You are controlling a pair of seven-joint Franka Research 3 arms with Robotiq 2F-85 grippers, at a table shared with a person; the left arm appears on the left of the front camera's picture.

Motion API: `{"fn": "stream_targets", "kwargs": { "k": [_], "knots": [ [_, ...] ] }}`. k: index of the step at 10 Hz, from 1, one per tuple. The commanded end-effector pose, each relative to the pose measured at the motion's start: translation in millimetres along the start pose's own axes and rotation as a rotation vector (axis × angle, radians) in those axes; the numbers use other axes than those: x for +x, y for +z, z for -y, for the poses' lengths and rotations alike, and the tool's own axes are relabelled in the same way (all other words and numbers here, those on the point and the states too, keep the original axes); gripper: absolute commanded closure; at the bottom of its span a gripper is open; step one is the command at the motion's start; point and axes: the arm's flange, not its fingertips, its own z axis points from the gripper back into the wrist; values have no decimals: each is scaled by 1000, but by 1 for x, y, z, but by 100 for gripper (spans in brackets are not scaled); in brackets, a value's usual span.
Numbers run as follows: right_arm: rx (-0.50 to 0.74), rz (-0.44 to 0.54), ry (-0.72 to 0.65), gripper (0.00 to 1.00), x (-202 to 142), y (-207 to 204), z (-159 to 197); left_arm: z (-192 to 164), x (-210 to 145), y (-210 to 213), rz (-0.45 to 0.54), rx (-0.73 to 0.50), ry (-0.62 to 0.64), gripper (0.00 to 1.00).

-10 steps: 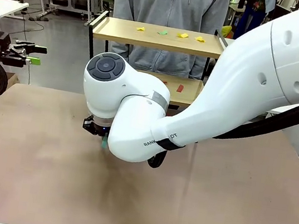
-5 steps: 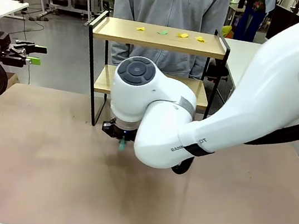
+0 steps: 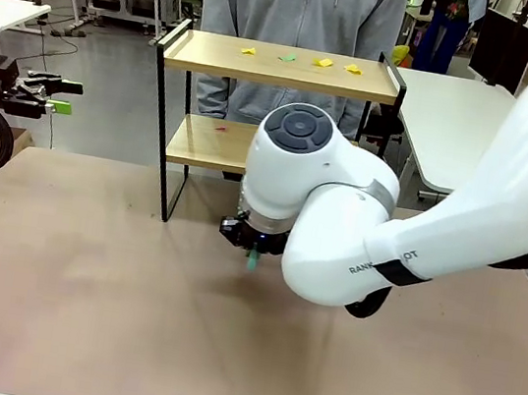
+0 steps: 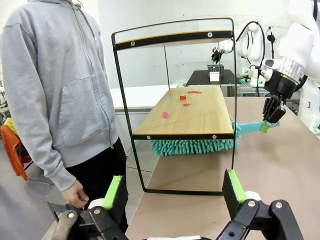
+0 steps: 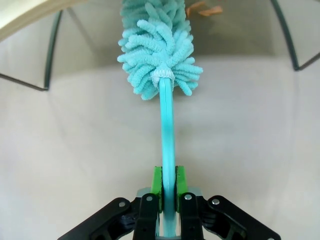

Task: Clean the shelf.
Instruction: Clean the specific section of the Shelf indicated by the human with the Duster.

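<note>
The shelf (image 3: 216, 54) stands at the table's far edge. Small yellow and green scraps (image 3: 287, 58) lie on its top board, and red scraps (image 4: 183, 97) on its lower board (image 4: 200, 117). My right gripper (image 5: 166, 192) is shut on the handle of a teal duster (image 5: 160, 45). It hangs low over the table in front of the shelf (image 3: 253, 251). The fluffy duster head (image 4: 192, 146) reaches under the lower board. My left gripper (image 3: 60, 96) hovers open off the table's left side, facing the shelf's end (image 4: 173, 190).
A person in a grey hoodie (image 3: 303, 5) stands right behind the shelf, one hand (image 4: 77, 194) hanging down near my left gripper. My bulky right arm (image 3: 339, 229) covers the shelf's lower right part. White tables (image 3: 456, 107) stand to the right and back.
My right arm has slid to the right along the shelf's front with the duster, uncovering the shelf's left side. The left arm has stayed still.
</note>
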Motion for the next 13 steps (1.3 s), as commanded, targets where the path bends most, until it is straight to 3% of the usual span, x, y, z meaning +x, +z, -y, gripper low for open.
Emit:
{"fn": "stream_targets", "kwargs": {
  "k": [1,11,12,13],
  "knots": [
    [-3,-19,-19,87,2,14,25,0,3,0,-2,-3,-4,0],
    [-257,-18,-128,87,5,42,104,0,3,0,-2,-3,-4,0],
    [-251,-4,-111,87,3,45,101,0,3,0,-2,-3,-4,0],
    [-45,-14,-73,87,1,51,84,0,3,0,-2,-3,-4,0]
  ]
}}
